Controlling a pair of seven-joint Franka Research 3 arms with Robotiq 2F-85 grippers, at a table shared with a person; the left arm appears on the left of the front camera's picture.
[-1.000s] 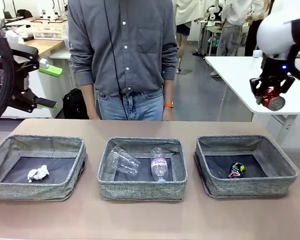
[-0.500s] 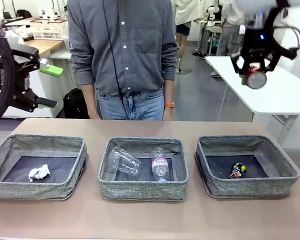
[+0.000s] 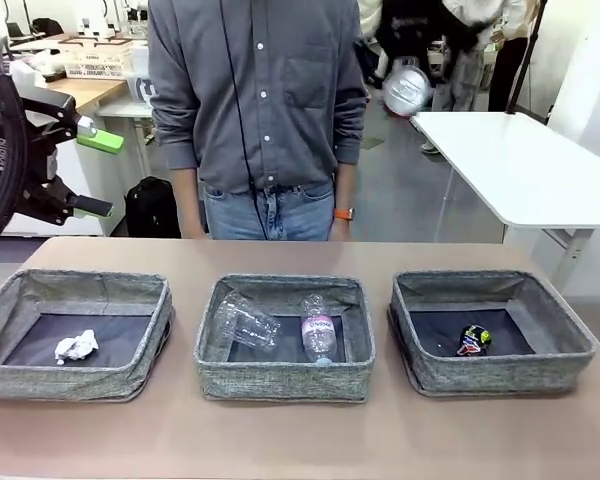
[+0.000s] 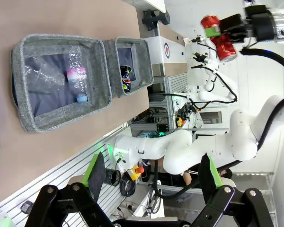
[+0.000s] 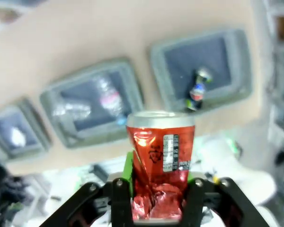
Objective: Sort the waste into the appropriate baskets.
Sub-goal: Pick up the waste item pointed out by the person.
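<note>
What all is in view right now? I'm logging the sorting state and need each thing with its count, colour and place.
Grey woven fabric baskets: 3, grey, in a row on the brown table; left, middle, right.
Crumpled white tissue: 1, white, in the left basket.
Clear plastic cup: 1, clear, on its side in the middle basket.
Clear water bottle with pinkish label: 1, clear, in the middle basket beside the cup.
Dark drink can: 1, dark, in the right basket.
Crushed red can: 1, red, held high above the table.
Person: 1, grey shirt, at the far side.
Left gripper: open, empty.
Right gripper: shut on the crushed red can.
</note>
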